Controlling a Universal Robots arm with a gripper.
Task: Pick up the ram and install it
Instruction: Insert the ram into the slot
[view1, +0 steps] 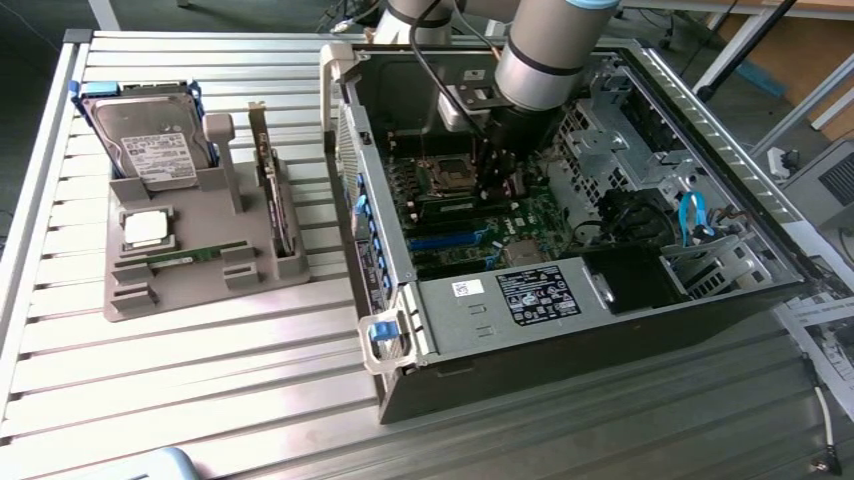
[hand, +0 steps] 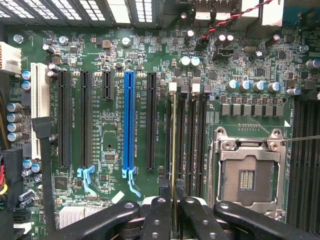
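Ram: ram (hand: 174, 145) is seen edge-on, upright, inside the open computer case (view1: 441, 300), over the bank of black memory slots (hand: 192, 140).
Alignment: it runs in line with the outermost slot of that bank, the one farthest from the processor socket (hand: 248, 172). Whether it is seated cannot be told.
Tool: tool (hand: 174, 212) is clamped on the ram, with a black finger (hand: 159, 215) pressed on each face at one end of the stick.
Motherboard: motherboard (hand: 240, 55) lies flat in the case. The blue expansion slot (hand: 129, 120) runs parallel to the ram, with one black slot between them.
Arm: arm (view1: 554, 50) reaches down into the case from the counter's far edge.
Counter: slatted counter (view1: 200, 370) carries the case on the exterior view's right.
Tray: grey tray (view1: 200, 285) sits near the counter's edge on the exterior view's left. It holds a hard drive (view1: 154, 145), a processor chip (view1: 144, 228) and an upright expansion card (view1: 274, 190).
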